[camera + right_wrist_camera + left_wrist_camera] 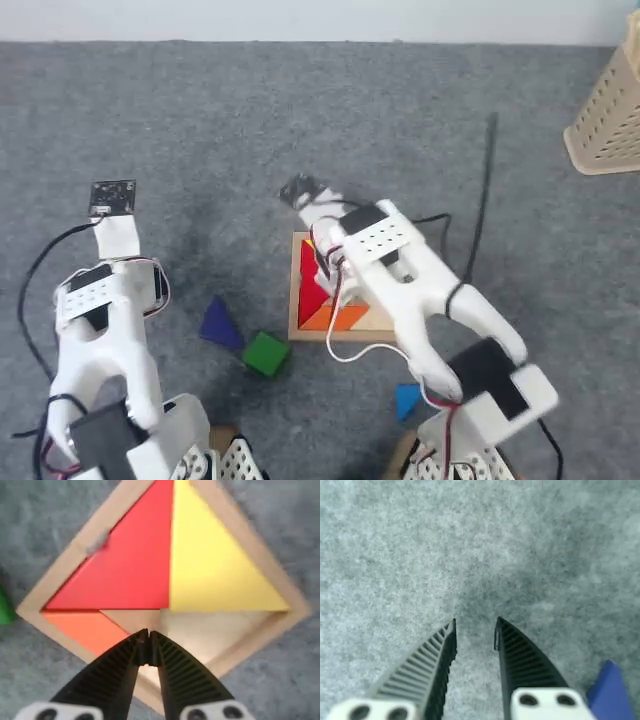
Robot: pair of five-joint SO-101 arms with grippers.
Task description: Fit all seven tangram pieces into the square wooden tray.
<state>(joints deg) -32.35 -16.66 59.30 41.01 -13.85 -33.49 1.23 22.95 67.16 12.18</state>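
Shut tight with nothing between its fingers, the right gripper (pixel 149 636) hangs point-down over the square wooden tray (pixel 80 555). Its tips are over the bare wooden floor (pixel 210 630) of the tray, just below the seam where two large triangles meet. The orange piece (pixel 87 630) lies just beside the tips on one side. Beyond the tips, the red triangle (pixel 125 565) and the yellow triangle (pixel 215 565) lie flat in the tray, edge to edge, together filling about half of it. The rest of the floor beside the orange piece is bare wood. A sliver of green (pixel 4 607) shows outside the tray on the grey carpet.

From the high view, the right arm reaches across the tray (pixel 294 290) and hides most of it. Red (pixel 312 290) and orange (pixel 335 318) show beside the arm.

The left gripper (pixel 475 622) is narrowly parted and holds nothing, with only grey carpet (pixel 470 540) under its tips. The dark blue triangle (pixel 610 690) lies off to one side, near the base of one finger and apart from the tips.

Three pieces lie loose on the carpet. The dark blue triangle (pixel 220 322) and the green square block (pixel 266 353) sit close together between the two arms, just outside the tray. A light blue piece (pixel 407 400) lies near the right arm's base, partly hidden by it.
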